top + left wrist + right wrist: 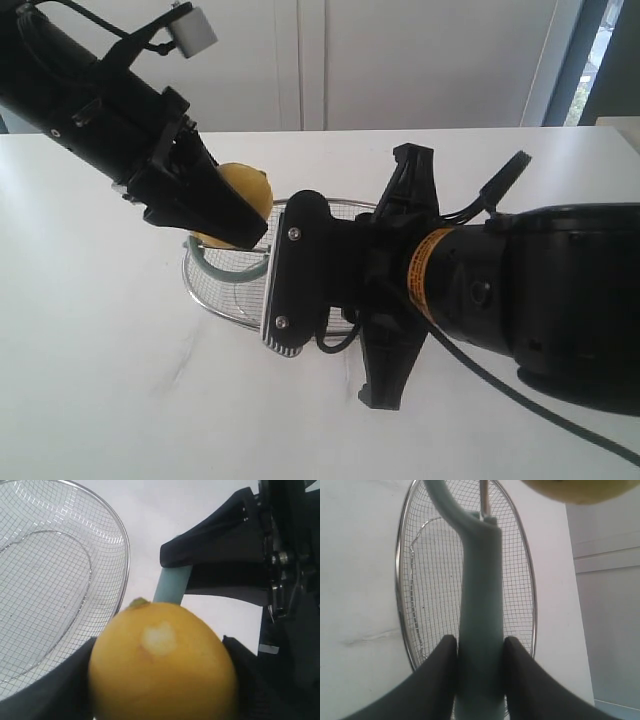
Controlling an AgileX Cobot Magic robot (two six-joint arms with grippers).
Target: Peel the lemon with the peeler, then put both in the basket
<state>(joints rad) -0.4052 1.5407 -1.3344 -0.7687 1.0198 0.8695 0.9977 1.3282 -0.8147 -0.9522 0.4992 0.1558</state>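
The only label I can find is the orange band (418, 268) round my right wrist, and its print is too small to read. A white block (193, 32) with a cable is fixed to my left wrist.

My left hand (215, 205) is closed on the lemon (162, 665), a finger (65, 690) pressed to each side. It is held in the air over the left end of the basket (345, 207), and a small pale patch (159, 636) shows in its skin.

My right hand (480, 652) is clamped tight on the handle of the peeler (480, 615), above the mesh. The forked head points left and sits just below the lemon; I cannot tell whether blade and skin touch.

The basket stands on the white surface (90, 350) — my right arm hides most of it from the outside camera, leaving only its far rim and left end.
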